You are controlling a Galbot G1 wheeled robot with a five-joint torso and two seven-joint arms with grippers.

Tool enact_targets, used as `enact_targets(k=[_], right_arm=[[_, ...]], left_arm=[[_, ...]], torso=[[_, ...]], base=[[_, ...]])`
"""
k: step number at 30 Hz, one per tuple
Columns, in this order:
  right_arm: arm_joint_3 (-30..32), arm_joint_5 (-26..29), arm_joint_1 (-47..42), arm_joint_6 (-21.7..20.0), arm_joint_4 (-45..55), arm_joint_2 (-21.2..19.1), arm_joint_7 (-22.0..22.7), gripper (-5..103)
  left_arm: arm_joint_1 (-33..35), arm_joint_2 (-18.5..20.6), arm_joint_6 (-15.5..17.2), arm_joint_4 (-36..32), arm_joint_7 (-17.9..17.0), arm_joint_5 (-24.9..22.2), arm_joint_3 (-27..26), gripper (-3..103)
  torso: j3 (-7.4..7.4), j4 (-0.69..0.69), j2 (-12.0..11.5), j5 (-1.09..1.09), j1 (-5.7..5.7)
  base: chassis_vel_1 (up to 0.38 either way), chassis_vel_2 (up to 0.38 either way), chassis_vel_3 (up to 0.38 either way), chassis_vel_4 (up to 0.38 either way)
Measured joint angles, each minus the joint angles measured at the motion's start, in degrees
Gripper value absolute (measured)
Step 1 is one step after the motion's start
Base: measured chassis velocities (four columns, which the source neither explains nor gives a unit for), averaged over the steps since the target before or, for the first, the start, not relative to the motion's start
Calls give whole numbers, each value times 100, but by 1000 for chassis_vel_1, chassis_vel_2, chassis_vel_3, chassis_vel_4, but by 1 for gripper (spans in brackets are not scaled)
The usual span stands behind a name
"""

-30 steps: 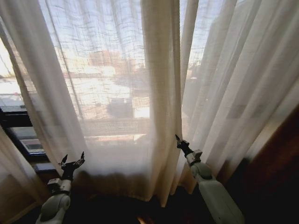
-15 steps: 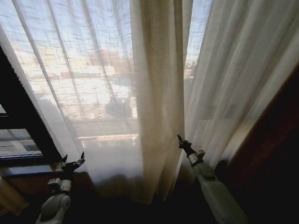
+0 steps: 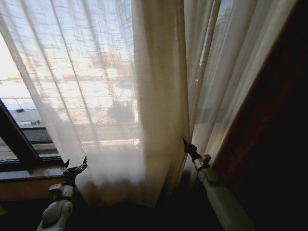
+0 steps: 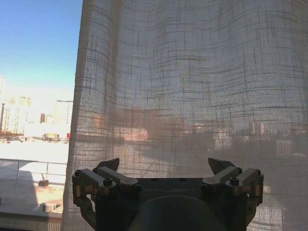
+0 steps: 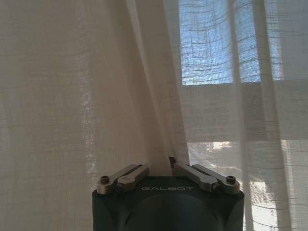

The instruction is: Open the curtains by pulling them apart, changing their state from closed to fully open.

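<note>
Curtains (image 3: 159,96): sheer, pleated | right gripper (image 3: 185,143) fingers clamped on fold | left gripper (image 3: 76,164) fingers apart

You can read one brand word, "GALBOT", in light grey letters on the dark housing of the right gripper (image 5: 165,166), low in the middle of the right wrist frame just under the finger linkages. On the left gripper (image 4: 166,169) you get the same word at the bottom centre of the left wrist frame, but its first letter is faint and it reads as "EALBOT" or "GALBOT". You find no other text, number or sign that can be read, neither on the arms nor on the buildings outside the window.
</note>
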Motion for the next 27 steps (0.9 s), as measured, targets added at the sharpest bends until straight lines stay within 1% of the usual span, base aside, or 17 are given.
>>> enact_targets(k=[2,4,7,8,10,11,16,19,21,24,26,27], right_arm=[[10,-5,6,38,-18,-1,-2,0],[23,-9,11,95,-48,1,-21,0],[30,-30,11,119,-56,1,-33,0],[29,-49,11,137,-65,3,-48,0],[29,-78,11,154,-77,3,-76,0],[29,-111,11,162,-85,2,-86,0],[12,-260,11,165,-118,-24,-90,0],[-27,-351,19,144,-157,-64,-91,0],[-54,-427,62,106,-228,-101,-84,0],[-70,-445,181,41,-397,-153,14,0],[-69,-388,285,-77,-529,-189,248,0],[-51,-316,383,-137,-665,-215,467,0]], left_arm=[[0,0,0,0,0,0,0,100],[0,0,0,0,0,0,0,100],[0,0,0,0,0,0,0,100],[0,0,0,0,-1,0,-1,100],[0,0,0,0,-2,0,-2,100],[0,1,0,1,-7,0,-4,100],[0,1,0,0,-6,0,-4,100],[0,0,0,0,-5,0,-4,100],[0,0,0,0,-5,0,-2,100],[0,1,0,0,-5,0,-2,100],[0,0,0,1,-5,0,-2,100],[0,1,0,1,-5,0,-2,100]], torso=[[1,0,0,2,0],[0,3,0,3,0],[0,0,0,-2,0],[1,4,0,-4,1],[1,8,0,-8,2],[0,10,0,-5,1],[0,3,0,-2,0],[0,1,0,2,0],[0,2,0,0,0],[0,5,0,-2,1],[0,5,0,-3,0],[0,5,0,-3,0]], base=[[-118,-180,121,113],[-10,-88,89,46],[-6,-13,19,15],[0,0,0,0],[21,51,-44,-44],[32,63,-48,-60],[18,17,-9,-25],[0,0,0,0],[0,0,0,0],[0,0,0,0],[0,0,0,0],[0,0,0,0]])
